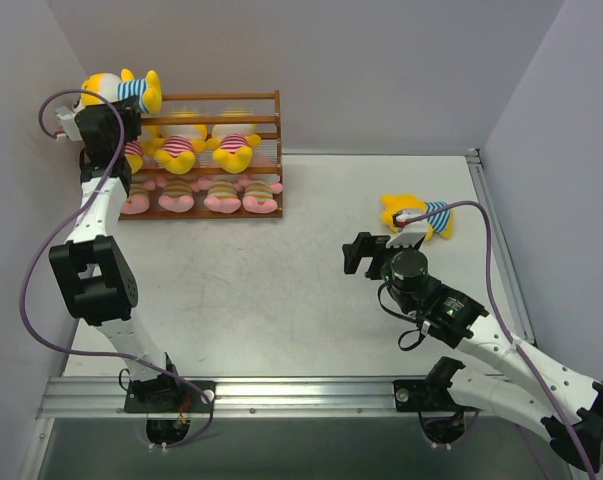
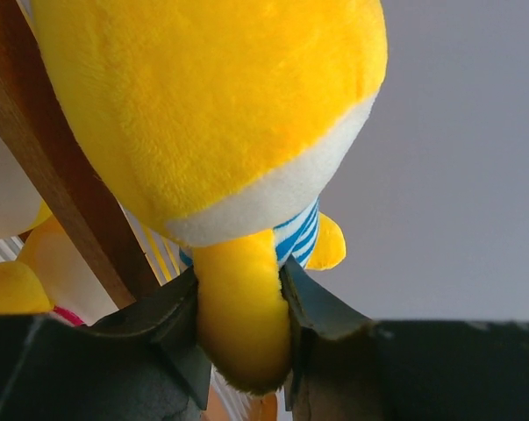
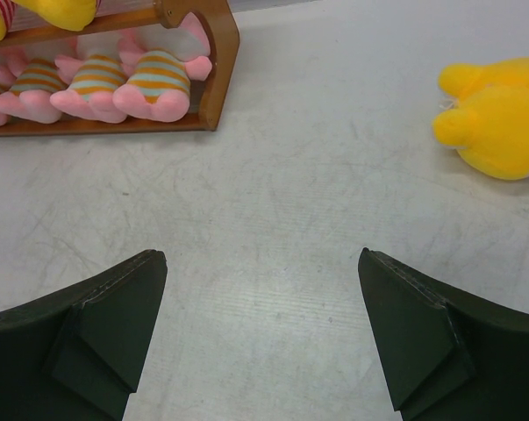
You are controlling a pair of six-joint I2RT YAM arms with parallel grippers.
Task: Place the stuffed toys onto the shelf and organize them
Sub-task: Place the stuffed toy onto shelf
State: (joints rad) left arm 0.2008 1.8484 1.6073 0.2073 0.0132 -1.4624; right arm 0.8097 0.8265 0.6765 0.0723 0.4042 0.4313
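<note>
The wooden shelf (image 1: 221, 97) stands at the back left. Several pink toys in tan-striped shirts (image 1: 201, 196) fill its bottom tier, and three yellow toys in pink-striped shirts (image 1: 207, 146) sit on the middle tier. My left gripper (image 1: 114, 118) is shut on a limb (image 2: 242, 324) of a larger yellow toy in a blue-striped shirt (image 1: 124, 90) and holds it at the shelf's top left corner, beside a wooden post (image 2: 67, 175). A second blue-striped yellow toy (image 1: 418, 215) lies on the table at the right. My right gripper (image 1: 366, 255) is open and empty, left of it (image 3: 496, 118).
Grey walls close in the table at the back and on both sides. A metal rail (image 1: 496, 235) runs along the table's right edge and another (image 1: 311, 395) along the near edge. The right arm's purple cable (image 1: 486, 235) arcs over the lying toy.
</note>
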